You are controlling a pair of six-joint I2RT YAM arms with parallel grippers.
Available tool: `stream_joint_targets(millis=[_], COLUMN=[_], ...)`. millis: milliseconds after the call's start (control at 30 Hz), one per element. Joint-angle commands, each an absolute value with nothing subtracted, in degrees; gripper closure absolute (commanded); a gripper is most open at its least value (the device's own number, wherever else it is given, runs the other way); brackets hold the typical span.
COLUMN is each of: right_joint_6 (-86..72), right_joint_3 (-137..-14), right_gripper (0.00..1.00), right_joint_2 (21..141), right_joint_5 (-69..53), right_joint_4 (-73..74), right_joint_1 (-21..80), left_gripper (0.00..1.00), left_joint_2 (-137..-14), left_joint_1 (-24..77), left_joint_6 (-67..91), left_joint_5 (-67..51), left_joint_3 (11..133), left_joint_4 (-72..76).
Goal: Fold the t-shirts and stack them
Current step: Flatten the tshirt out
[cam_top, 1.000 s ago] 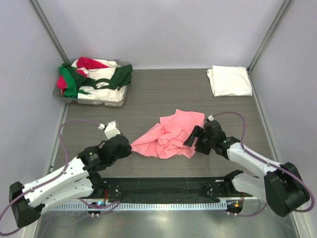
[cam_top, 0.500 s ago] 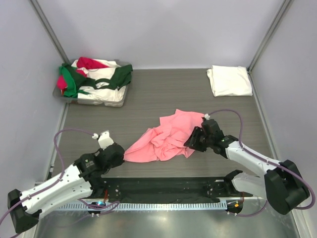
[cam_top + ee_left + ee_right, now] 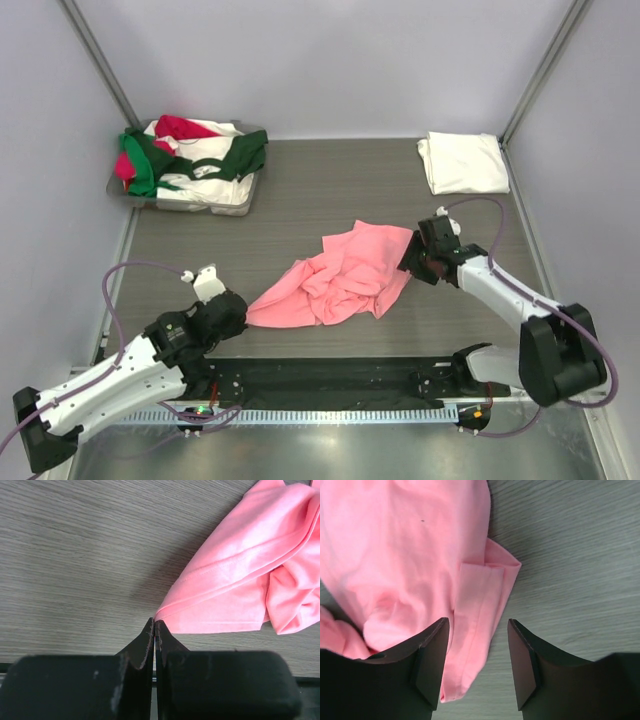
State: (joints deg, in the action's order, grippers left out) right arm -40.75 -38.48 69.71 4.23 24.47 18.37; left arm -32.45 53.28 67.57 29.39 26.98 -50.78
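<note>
A crumpled salmon-pink t-shirt (image 3: 340,275) lies mid-table. My left gripper (image 3: 235,315) is shut on its near-left corner; in the left wrist view the pink cloth (image 3: 240,575) starts right at the closed tips of the left gripper (image 3: 154,621). My right gripper (image 3: 415,258) is open over the shirt's right edge. In the right wrist view a folded hem strip of the shirt (image 3: 410,545) lies between the spread fingers of the right gripper (image 3: 478,621), closer to the left one. A folded white t-shirt (image 3: 463,162) lies at the far right. Green, red and white t-shirts (image 3: 190,155) are piled far left.
The piled shirts sit in a shallow clear tray (image 3: 248,197) at the far-left corner. Grey walls close in the table on three sides. A black rail (image 3: 330,380) runs along the near edge between the arm bases.
My left gripper has drawn the pink shirt's corner toward the near left, stretching the cloth out. My right gripper has shifted from the shirt's near-right part to its far-right edge.
</note>
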Motion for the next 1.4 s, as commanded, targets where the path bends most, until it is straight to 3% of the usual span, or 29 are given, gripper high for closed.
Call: stream_joint_targets(millis=[0, 633, 800, 933, 1067, 1167, 1233, 1367], right_joint_6=[-37.3, -34.2, -34.6, -34.9, -35.6, -36.0, -36.2, -36.6], right_joint_3=[-42.6, -48.7, -46.5, -44.5, -42.1, -41.0, -40.2, -38.3], right_gripper=[0.44, 0.5, 0.61, 0.78, 0.81, 0.8, 0.72, 0.66], right_joint_2=[74.2, 85.6, 85.6, 82.8, 79.0, 76.4, 75.2, 71.0], right_joint_5=[5.9, 0.8, 0.7, 0.7, 1.5, 2.0, 2.0, 1.8], right_joint_4=[24.2, 18.0, 17.4, 17.2, 17.9, 19.0, 19.8, 20.8], right_joint_1=[18.1, 14.4, 14.4, 14.4, 14.4, 14.4, 14.4, 14.3], left_gripper=[1.0, 1.0, 1.0, 1.0, 1.0, 1.0, 1.0, 1.0], left_joint_2=[-32.3, -31.6, -31.4, -31.3, -31.3, -30.9, -30.5, -30.1], left_joint_1=[53.3, 53.3, 53.4, 53.4, 53.3, 53.4, 53.4, 53.4], left_joint_6=[68.9, 68.6, 68.6, 68.6, 68.8, 69.1, 69.3, 69.4], left_joint_5=[32.1, 31.6, 31.7, 31.7, 31.8, 32.0, 32.1, 32.3], left_joint_3=[28.5, 27.8, 27.8, 27.6, 27.8, 27.9, 27.8, 27.8], left_joint_4=[-51.8, -51.1, -51.1, -51.1, -51.3, -51.5, -51.7, -51.9])
